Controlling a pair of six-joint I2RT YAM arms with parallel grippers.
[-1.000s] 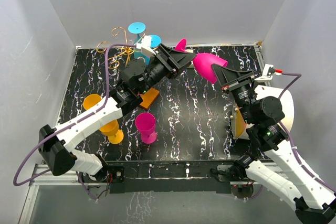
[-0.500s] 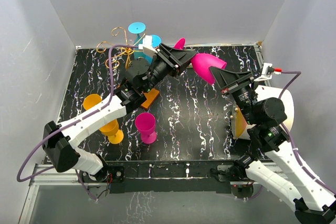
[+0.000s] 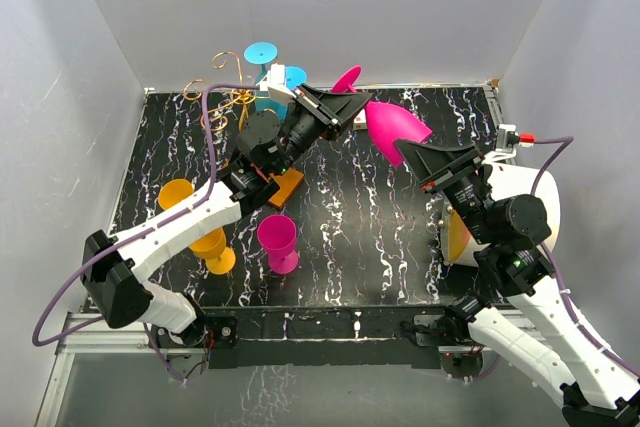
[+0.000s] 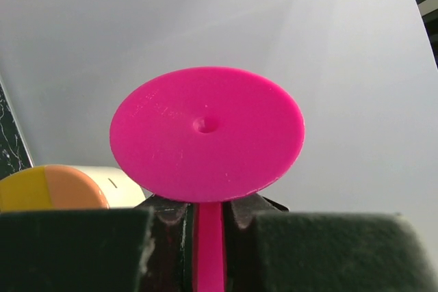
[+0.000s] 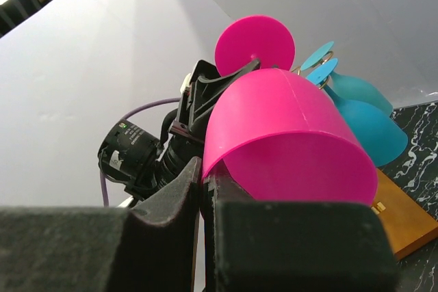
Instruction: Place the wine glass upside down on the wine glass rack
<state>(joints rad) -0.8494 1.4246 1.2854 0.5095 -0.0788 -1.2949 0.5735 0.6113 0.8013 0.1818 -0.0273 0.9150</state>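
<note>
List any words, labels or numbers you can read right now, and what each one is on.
No text is legible.
Embossed marks on the glass foot: too faint to read.
Green sticker behind the glass: too small to read.

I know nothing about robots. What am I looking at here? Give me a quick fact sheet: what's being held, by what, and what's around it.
Held item: pink wine glass, in the air, tilted
Left jaws: closed on its stem, next to the foot
Right jaws: closed on the bowl's rim
Wine glass rack: back left of the table, two blue glasses on it, feet up
Standing on table: another pink glass, two orange glasses
</note>
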